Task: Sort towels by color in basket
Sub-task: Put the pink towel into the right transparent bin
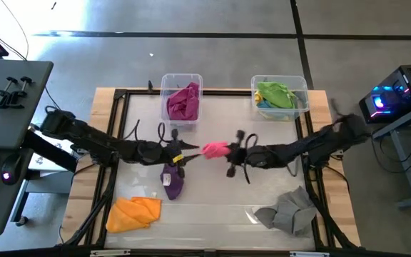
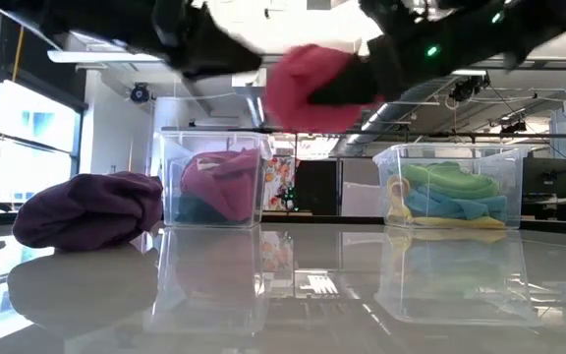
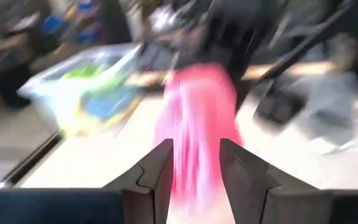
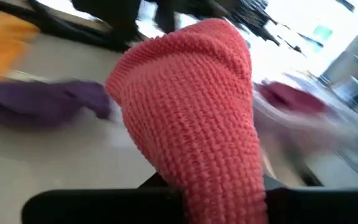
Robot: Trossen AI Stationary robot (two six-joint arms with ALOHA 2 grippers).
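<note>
The pink towel (image 1: 215, 149) hangs in the air above the middle of the table (image 1: 212, 207), between the two arms, and looks to be passing from one to the other. The right gripper (image 1: 228, 150) is closed on one end of it; in its wrist view the knitted cloth rises straight out of the shut fingers. The left gripper (image 1: 188, 153) sits just beside the towel's other end with its fingers (image 3: 157, 177) parted, the cloth hanging between them and not pinched.

Below the left arm a purple towel (image 1: 173, 181) lies on the table. An orange towel (image 1: 133, 213) lies at the near left and a grey towel (image 1: 287, 210) at the near right. At the far edge stand two clear bins: the left bin (image 1: 181, 81) holds a magenta towel (image 1: 183, 102), and the right bin (image 1: 280, 82) holds green, blue and yellow cloths.

To do this step well, the left arm should draw clear before the right one carries the towel off, so the cloth does not snag. Pink probably belongs with the green, blue and yellow cloths, so the far right bin seems the likely drop; lift high enough to clear its rim.
</note>
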